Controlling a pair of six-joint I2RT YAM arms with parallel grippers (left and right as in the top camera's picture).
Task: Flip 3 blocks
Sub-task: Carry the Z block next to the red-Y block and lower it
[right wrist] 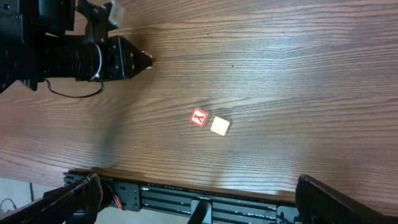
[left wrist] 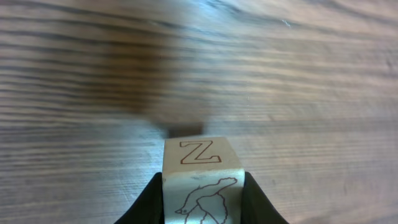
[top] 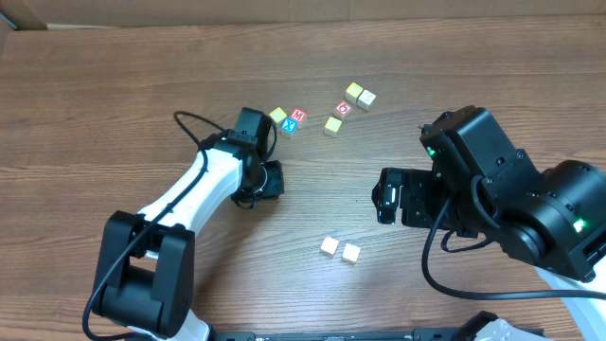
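Overhead: your left pincer (top: 269, 180) sits beside the block cluster (top: 294, 120), and the right pincer (top: 388, 196) is well apart from it. Two pale blocks (top: 329, 246) lie on the tabletop (top: 114, 85) near the right one. Left wrist: fingers (left wrist: 261, 205) clamped on the Z block (left wrist: 202, 177), bird sketch facing the camera. Right wrist: pincer spread wide, with the red-Y block (right wrist: 199, 117) just beside a cream block (right wrist: 219, 126).

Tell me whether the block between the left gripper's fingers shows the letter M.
No: the block in the left gripper shows a Z above a bird outline.
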